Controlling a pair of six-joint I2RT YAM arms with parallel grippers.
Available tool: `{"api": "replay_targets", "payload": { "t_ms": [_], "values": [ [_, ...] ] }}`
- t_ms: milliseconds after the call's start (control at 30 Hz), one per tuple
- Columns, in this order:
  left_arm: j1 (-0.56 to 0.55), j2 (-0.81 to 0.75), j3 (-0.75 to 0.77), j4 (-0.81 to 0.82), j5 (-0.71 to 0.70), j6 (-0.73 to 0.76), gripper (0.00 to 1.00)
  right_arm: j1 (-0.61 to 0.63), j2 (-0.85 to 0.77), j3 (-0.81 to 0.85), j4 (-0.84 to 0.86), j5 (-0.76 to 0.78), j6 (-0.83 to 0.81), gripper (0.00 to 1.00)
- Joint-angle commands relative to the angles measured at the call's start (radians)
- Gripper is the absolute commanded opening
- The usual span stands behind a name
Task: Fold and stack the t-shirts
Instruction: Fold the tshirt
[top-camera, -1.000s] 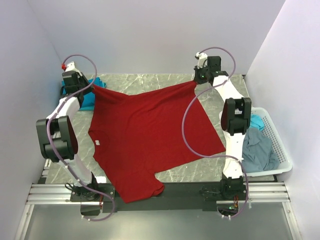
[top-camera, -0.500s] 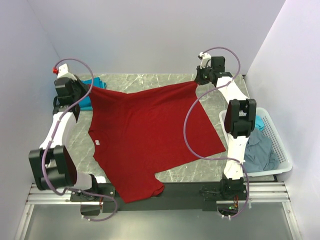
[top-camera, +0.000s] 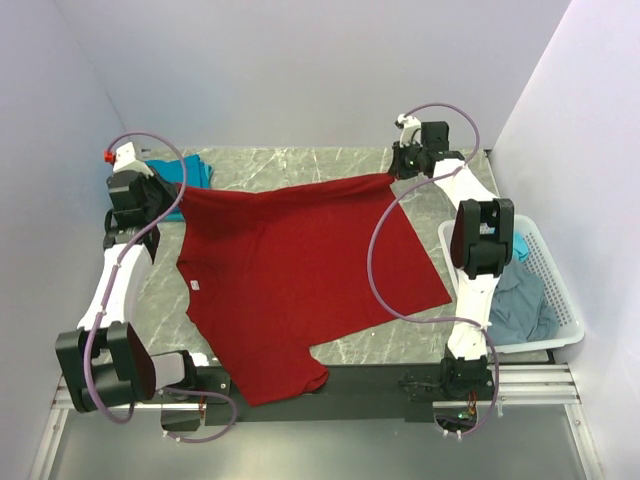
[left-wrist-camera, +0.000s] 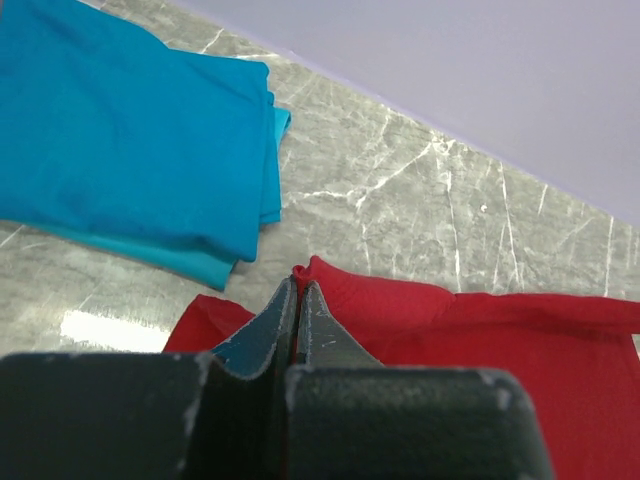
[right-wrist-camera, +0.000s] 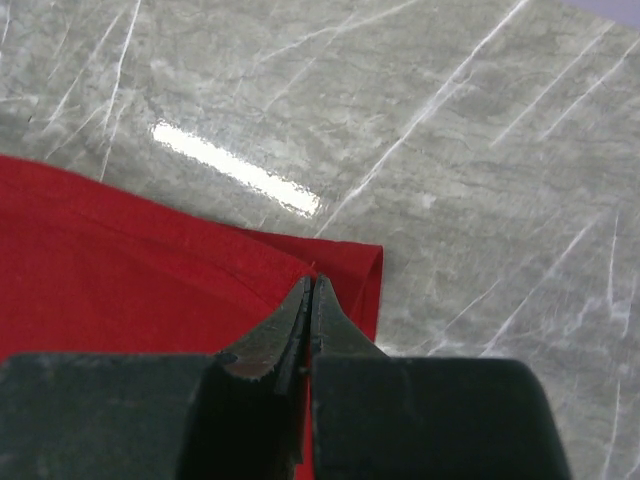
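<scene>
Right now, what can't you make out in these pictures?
- Top view: the right arm covers part of the basket, so how many shirts lie inside is unclear.
- Left wrist view: the teal pile is cut off by the frame's edge.
- Top view: the white tag on the red shirt is too small to read.
- Both wrist views: the jaws hide how much cloth they pinch.
</scene>
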Motion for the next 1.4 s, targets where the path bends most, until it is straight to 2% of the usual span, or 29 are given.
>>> {"api": "replay_targets", "payload": {
  "t_ms": [0,333,733,1367],
  "values": [
    [0.005,-0.071,-0.016,-0.002,-0.002,-0.011,0.0,-0.017,-0.092,-0.023,0.044,0.002,-0.016,0.0],
    [0.004,-0.235,-0.129,-0.058,0.03,-0.054,0.0,-0.026,-0.129,-0.113,0.052,-0.002,-0.025,0.0],
    [0.004,-0.315,-0.202,-0.129,0.048,-0.071,0.0,-0.041,-0.184,-0.221,0.073,-0.008,-0.056,0.0],
    [0.005,-0.375,-0.277,-0.195,0.102,-0.1,0.0,-0.043,-0.132,-0.188,-0.016,0.026,-0.085,0.0]
  ]
}}
